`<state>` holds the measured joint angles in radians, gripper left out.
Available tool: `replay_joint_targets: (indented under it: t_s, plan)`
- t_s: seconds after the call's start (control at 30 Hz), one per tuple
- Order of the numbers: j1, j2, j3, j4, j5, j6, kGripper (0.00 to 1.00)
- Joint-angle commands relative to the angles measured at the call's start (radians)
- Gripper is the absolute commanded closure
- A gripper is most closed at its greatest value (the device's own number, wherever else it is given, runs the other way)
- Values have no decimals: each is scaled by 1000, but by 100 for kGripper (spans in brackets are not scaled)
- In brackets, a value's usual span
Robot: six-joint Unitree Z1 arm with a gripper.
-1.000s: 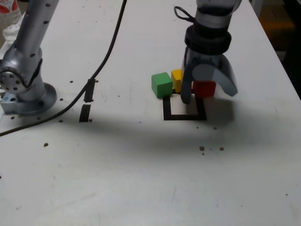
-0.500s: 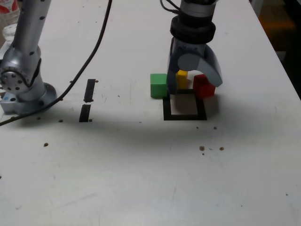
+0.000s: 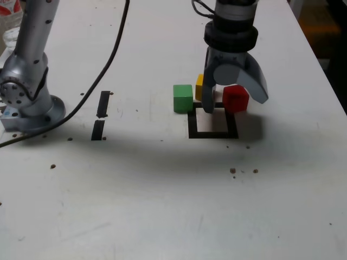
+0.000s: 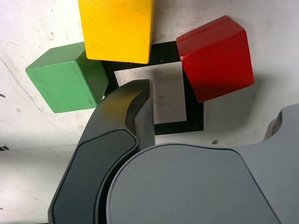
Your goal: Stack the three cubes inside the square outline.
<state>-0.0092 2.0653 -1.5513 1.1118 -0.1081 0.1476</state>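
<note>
Three cubes sit along the far edge of the square outline [image 3: 212, 133]. The green cube [image 3: 183, 98] is off its far-left corner in the exterior view. Beside it, the yellow cube [image 3: 199, 86] is partly hidden by a finger. The red cube [image 3: 235, 98] rests at the far-right corner, over the tape. My gripper [image 3: 235, 105] hangs low over them, open, with the red cube between its fingers and not gripped. The wrist view shows the green cube [image 4: 67, 84], yellow cube [image 4: 117, 28], red cube [image 4: 216, 58], the square outline [image 4: 194, 123], and one finger [image 4: 140, 107] over its white interior.
Two short black tape strips [image 3: 101, 115] lie to the exterior view's left. The arm's metal base [image 3: 27, 103] stands at the far left, with a black cable [image 3: 108, 59] trailing across the table. The table edge [image 3: 320, 59] runs close on the right.
The gripper swung left over the yellow cube, then back right around the red one. The green cube has turned square and the red one has turned slightly. The jaws stayed open.
</note>
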Motion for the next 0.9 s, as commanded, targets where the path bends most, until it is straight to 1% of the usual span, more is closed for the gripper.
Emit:
replay_joint_targets:
  t_s: [0.0,0.17,0.37,0.5,0.57,0.63,0.67,0.87]
  plan:
    - [0,12,-11,-4,-4,1,6]
    - [5,27,-18,-8,-11,-1,6]
    - [18,45,-18,-12,-23,-3,9]
    - [29,54,-18,-11,-23,-3,14]
    - [36,59,-20,-11,-19,-2,19]
    - [43,65,-23,-14,-13,-2,29]
    - [48,69,-24,-19,-11,-3,38]
    - [58,76,-24,-58,-14,-8,75]
